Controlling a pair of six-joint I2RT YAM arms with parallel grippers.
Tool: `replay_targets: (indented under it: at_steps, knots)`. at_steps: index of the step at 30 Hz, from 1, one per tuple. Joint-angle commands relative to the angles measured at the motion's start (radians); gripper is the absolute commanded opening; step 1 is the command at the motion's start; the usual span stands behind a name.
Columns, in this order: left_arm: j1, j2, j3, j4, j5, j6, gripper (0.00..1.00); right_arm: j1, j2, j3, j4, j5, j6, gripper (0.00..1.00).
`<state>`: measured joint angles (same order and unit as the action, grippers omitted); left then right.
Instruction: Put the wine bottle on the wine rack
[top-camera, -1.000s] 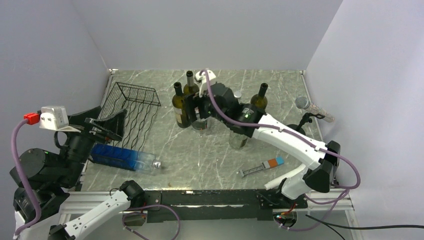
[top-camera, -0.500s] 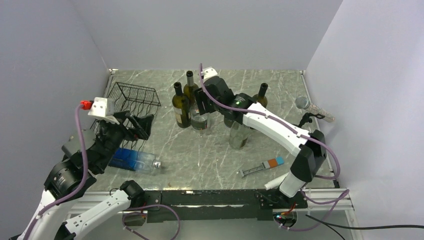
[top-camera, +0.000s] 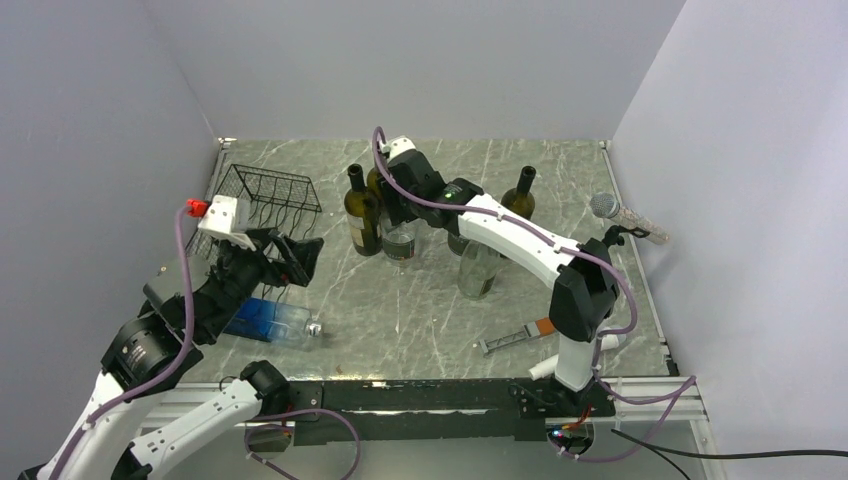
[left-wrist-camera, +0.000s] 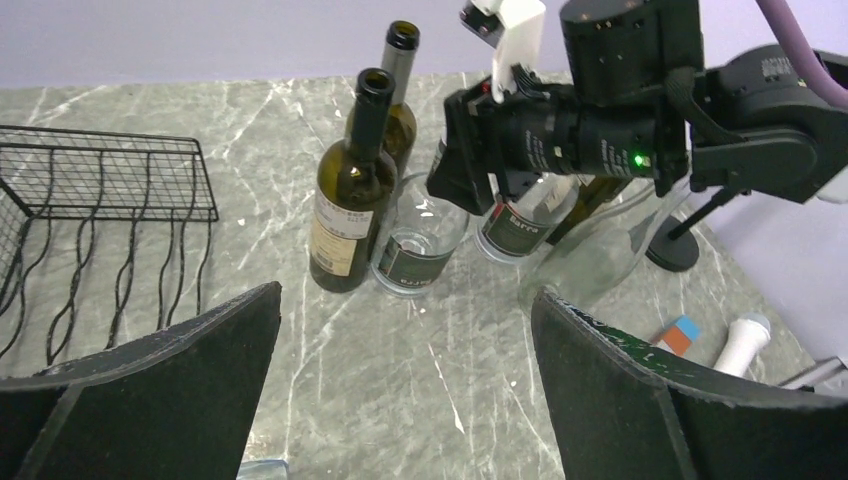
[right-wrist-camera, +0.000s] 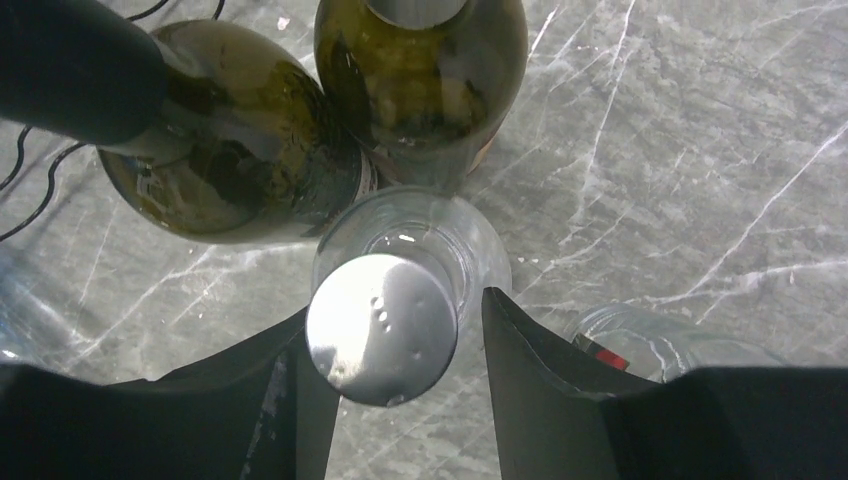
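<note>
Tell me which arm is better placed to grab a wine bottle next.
Right. The right claw straddles the capped neck of the clear bottle, fingers either side; the left claw hangs open by the wine rack, holding nothing.

2 white-and-black arms, purple cables

Even, diffuse overhead light; soft shadows on desk. Glare on metal cap. Near left pincer fingers dark, possibly defocused.
</note>
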<state>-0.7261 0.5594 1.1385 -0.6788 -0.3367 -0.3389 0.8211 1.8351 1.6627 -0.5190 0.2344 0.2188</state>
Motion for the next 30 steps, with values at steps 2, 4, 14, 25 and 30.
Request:
replay_targets:
  at_steps: [2,4,14,25,30]
  knots:
    - [0.002,0.032,-0.027,0.015,0.079,-0.024,0.99,-0.010,0.026,0.067,0.044,-0.003,-0.007,0.52]
    - [0.001,0.028,-0.040,0.027,0.081,-0.026,0.99,-0.013,0.025,0.060,0.048,-0.007,-0.007,0.49]
    - [0.001,0.015,-0.056,0.044,0.055,-0.017,0.99,-0.014,-0.003,0.044,0.044,0.007,-0.016,0.24]
    - [0.001,0.009,-0.054,0.049,0.031,-0.016,0.99,-0.014,-0.054,0.043,0.010,0.167,-0.043,0.00]
    - [0.001,0.018,-0.048,0.049,0.027,-0.015,0.99,-0.013,-0.043,0.057,0.002,0.142,-0.039,0.41]
